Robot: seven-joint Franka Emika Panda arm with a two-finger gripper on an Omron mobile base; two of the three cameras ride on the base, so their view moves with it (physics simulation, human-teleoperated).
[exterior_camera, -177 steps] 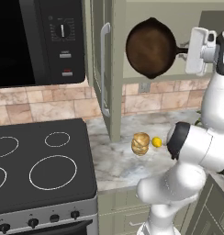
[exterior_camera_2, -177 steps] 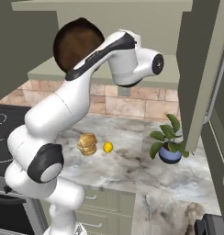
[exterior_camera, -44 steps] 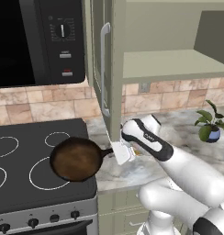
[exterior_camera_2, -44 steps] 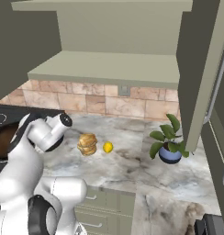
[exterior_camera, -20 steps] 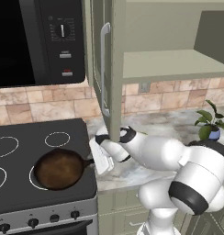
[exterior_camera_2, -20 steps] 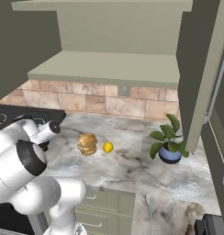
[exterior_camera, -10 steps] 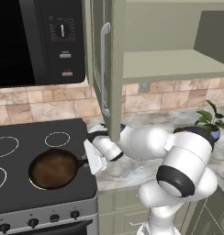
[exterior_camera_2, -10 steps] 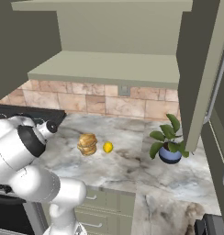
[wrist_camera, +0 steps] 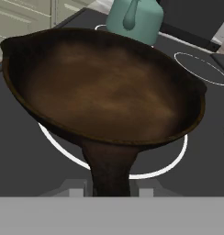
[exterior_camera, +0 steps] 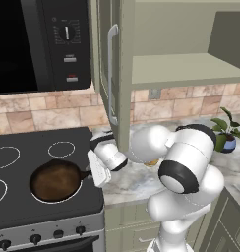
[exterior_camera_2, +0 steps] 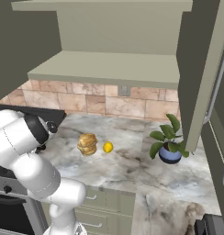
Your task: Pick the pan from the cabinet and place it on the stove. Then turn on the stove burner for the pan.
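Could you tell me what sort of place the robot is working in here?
A home-style kitchen, rendered rather than real. A black stove with ring burners stands under a microwave, green wall cabinets hang above a marble counter, and a pan sits over a burner.

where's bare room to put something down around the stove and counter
Free: marble counter between lemon and potted plant; the cabinet shelf. Crowded: stove front, where the pan sits by the teal kettle.
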